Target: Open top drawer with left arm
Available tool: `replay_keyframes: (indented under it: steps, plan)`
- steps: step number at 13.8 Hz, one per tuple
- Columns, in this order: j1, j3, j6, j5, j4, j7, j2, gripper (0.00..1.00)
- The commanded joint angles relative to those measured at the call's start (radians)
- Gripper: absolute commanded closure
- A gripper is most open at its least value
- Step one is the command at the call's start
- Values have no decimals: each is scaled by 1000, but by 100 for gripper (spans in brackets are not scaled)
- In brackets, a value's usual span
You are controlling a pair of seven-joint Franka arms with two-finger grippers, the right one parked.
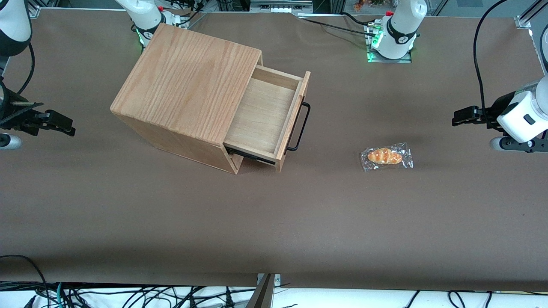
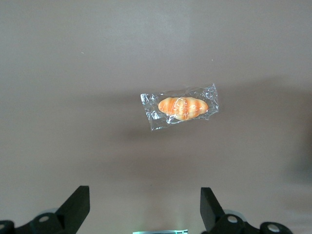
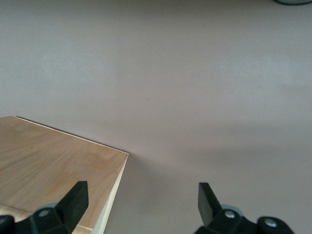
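Top drawer [image 1: 261,115] stands pulled out of the oak-grain cabinet [image 1: 188,85], its black bar handle [image 1: 299,126] free. The left arm's gripper [image 1: 456,116] hangs at three o'clock, toward the working arm's end, jaws spread wide and empty, above a wrapped bread roll [image 2: 183,107] on the brown table [image 1: 274,214]

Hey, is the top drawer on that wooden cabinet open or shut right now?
Open. The top drawer sticks out of the cabinet, its bare plywood floor showing. The left gripper is open, off toward the working arm's end, touching nothing.
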Motion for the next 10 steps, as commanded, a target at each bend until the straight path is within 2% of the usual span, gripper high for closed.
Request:
replay_keyframes:
  steps: [1, 5, 10]
  plan:
    - [-3, 8, -12, -19, 33, 14, 22, 0]
    - [-2, 8, 63, -15, 24, 14, 25, 0]
    - [-3, 6, 68, -10, 27, 13, 28, 0]
